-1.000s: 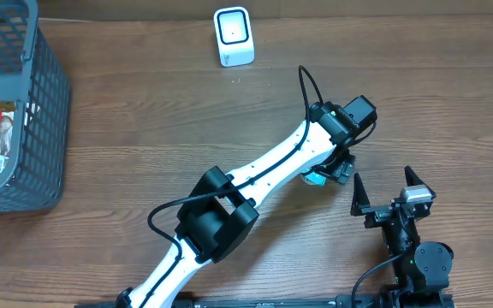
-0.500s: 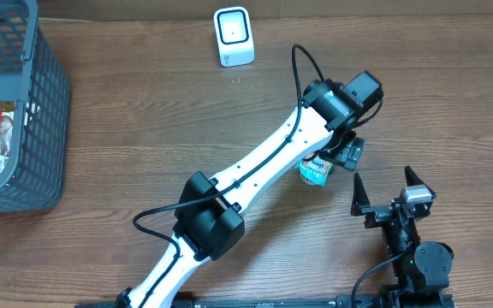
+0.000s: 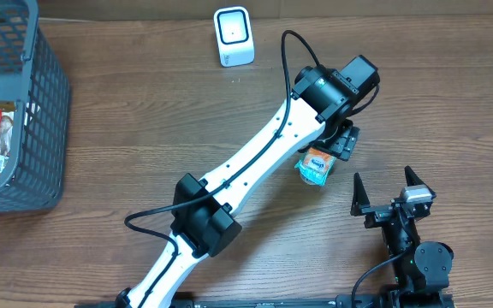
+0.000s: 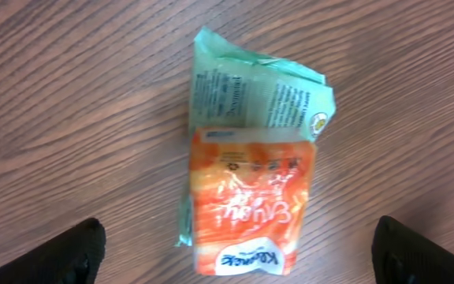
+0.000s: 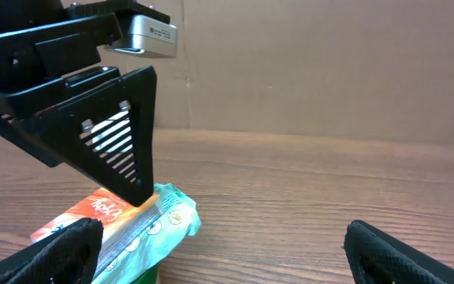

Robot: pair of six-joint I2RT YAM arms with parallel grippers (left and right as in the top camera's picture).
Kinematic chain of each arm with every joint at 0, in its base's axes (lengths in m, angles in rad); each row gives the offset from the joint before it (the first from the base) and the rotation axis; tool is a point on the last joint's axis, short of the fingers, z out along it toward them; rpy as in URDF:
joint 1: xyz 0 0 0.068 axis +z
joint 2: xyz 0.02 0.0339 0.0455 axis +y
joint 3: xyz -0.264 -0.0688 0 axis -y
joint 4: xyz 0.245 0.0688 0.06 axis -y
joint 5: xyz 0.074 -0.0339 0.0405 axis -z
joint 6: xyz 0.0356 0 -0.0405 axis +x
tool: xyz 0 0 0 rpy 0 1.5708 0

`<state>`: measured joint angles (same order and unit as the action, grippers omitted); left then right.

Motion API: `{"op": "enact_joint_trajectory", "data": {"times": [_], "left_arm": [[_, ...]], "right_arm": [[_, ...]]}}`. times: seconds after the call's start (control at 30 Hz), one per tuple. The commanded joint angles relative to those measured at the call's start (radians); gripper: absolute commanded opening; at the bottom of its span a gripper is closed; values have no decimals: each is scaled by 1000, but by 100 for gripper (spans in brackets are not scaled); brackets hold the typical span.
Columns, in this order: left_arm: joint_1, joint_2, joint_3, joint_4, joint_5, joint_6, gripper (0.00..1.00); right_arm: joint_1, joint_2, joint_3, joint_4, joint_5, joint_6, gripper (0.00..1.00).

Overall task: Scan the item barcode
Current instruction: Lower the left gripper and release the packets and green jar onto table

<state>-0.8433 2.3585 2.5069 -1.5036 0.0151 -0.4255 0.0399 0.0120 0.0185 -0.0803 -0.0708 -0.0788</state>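
Note:
The item is an orange snack packet (image 4: 251, 201) lying on a teal packet (image 4: 252, 91) on top of a green-lidded tub. In the overhead view the pair (image 3: 315, 165) lies right of centre. My left gripper (image 3: 339, 145) hovers just above and behind it, open, with its dark fingertips (image 4: 73, 252) wide on either side of the orange packet and not touching it. The right wrist view shows the packets (image 5: 124, 221) under one left finger (image 5: 109, 118). My right gripper (image 3: 385, 190) stands open and empty to the right. The white scanner (image 3: 233, 36) stands at the back.
A grey mesh basket (image 3: 37, 111) holding several packets stands at the left edge. A brown cardboard wall (image 5: 314, 63) closes the far side. The left arm (image 3: 255, 175) stretches diagonally across the middle of the table.
My left arm has risen. The packets, mostly hidden under its gripper before, now show more fully. The right arm has not moved.

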Motion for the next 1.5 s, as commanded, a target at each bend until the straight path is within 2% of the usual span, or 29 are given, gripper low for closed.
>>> {"op": "enact_joint_trajectory", "data": {"times": [0.0,0.17,0.33,0.47,0.6,0.63,0.7,0.77,0.9,1.23,1.47], "left_arm": [[-8,-13,-47,6,4,46,89],[-18,-13,-172,115,6,45,89],[-18,-13,-207,153,12,45,73],[-20,-13,-210,155,11,45,68],[-32,-13,-238,175,11,44,70],[-35,-13,-245,182,11,45,66],[-36,-13,-251,192,11,45,47],[-36,-14,-248,192,11,45,38],[-25,-14,-225,179,12,45,38],[41,-14,-16,35,9,44,37],[133,-14,-15,-74,-55,-3,37]], "right_arm": [[-2,-9,-11,3,5,-8,100],[-2,-9,-11,3,5,-8,100],[-2,-9,-11,3,5,-8,100],[-2,-9,-11,3,5,-8,100],[-2,-9,-11,3,5,-8,100],[-2,-9,-11,3,5,-8,100],[-2,-9,-11,3,5,-8,100],[-2,-9,-11,3,5,-8,100],[-2,-9,-11,3,5,-8,100],[-2,-9,-11,3,5,-8,100],[-2,-9,-11,3,5,-8,100]]}}
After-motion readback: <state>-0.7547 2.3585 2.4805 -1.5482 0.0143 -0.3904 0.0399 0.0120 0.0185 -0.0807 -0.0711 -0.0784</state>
